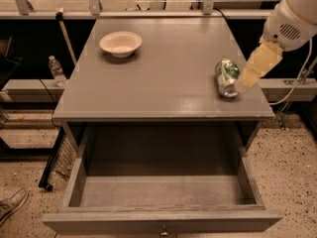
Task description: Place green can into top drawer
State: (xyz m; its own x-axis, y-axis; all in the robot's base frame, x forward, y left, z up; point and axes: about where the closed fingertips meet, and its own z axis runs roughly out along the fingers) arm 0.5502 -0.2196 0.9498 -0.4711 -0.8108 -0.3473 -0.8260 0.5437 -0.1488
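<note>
Green can on its side, axis front-to-back, gripper beside it, opening unclear

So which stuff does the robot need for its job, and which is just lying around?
Needed: green can, lying on the tabletop; top drawer, open; gripper, close beside the can.
Just lying about: bowl, water bottle, shoe.

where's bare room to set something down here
The top drawer is bare across its floor. On the tabletop, the middle between the bowl at back left and the green can near the right edge is free, as is the front left. Crowded: the right edge, where the gripper sits beside the can.
</note>
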